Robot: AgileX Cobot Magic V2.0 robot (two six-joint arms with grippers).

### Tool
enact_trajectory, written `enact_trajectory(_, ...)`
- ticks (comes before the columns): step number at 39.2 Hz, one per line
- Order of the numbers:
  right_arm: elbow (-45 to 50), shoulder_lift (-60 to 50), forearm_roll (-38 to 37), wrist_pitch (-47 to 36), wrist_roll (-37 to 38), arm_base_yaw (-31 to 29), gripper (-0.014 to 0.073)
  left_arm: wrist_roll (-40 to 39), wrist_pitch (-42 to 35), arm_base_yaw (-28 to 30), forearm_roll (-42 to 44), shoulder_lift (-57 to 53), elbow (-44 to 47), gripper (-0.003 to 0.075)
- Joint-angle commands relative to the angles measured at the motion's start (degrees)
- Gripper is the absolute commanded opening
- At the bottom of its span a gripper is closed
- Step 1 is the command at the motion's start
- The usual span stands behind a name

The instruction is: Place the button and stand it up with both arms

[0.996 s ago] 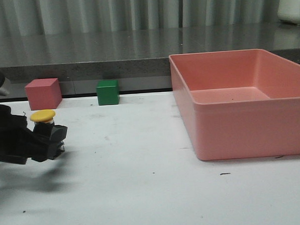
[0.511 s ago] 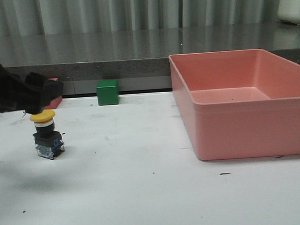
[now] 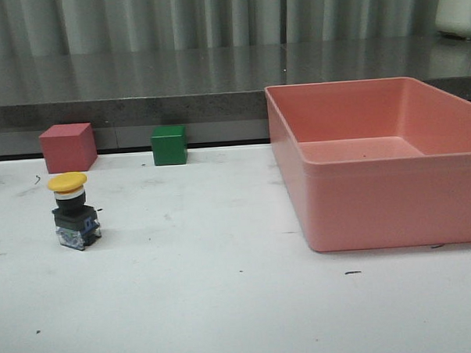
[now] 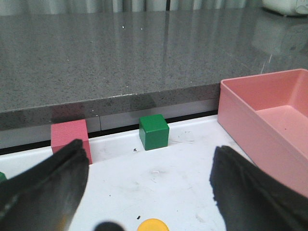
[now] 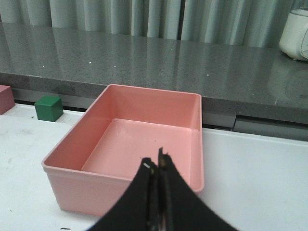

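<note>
The button stands upright on the white table at the left, yellow cap on top, dark base with blue and clear parts below. Its yellow cap shows at the edge of the left wrist view. My left gripper is open and empty, its jaws spread wide, held above and on the near side of the button. It is out of the front view. My right gripper is shut and empty, its fingers pressed together, raised in front of the near wall of the pink bin. It is also out of the front view.
A large pink bin fills the right of the table. A pink cube and a green cube sit along the back edge, both seen in the left wrist view. A grey counter runs behind.
My left gripper let go of the button, rose and drew back out of the front view. The button stays standing where it was set.
</note>
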Motion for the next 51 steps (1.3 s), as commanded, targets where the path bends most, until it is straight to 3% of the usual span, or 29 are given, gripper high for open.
enact_trajectory(1, -1.4, 0.7, -0.7, -4.8, -0.5, -0.2, -0.0062, -0.6, 4.6, -0.4, -0.6, -9.2, -2.2, 0.0377)
enact_trajectory(14, -1.4, 0.7, -0.7, -4.7, -0.5, -0.2, -0.0062, -0.5, 22.7, -0.4, -0.6, -35.6, -2.3, -0.0015)
enact_trajectory(20, -1.4, 0.7, -0.7, -4.7, -0.5, -0.2, -0.0062, -0.5, 28.2, -0.4, -0.6, -43.6, -2.3, -0.0020)
enact_trajectory(25, -1.4, 0.7, -0.7, -4.7, -0.5, -0.2, -0.0062, -0.5, 28.1, -0.4, -0.6, -47.7, -2.3, -0.0020)
enact_trajectory(51, -1.4, 0.7, -0.7, -4.7, -0.5, -0.2, -0.0062, -0.5, 28.0, -0.4, -0.6, -48.6, -2.3, -0.0020)
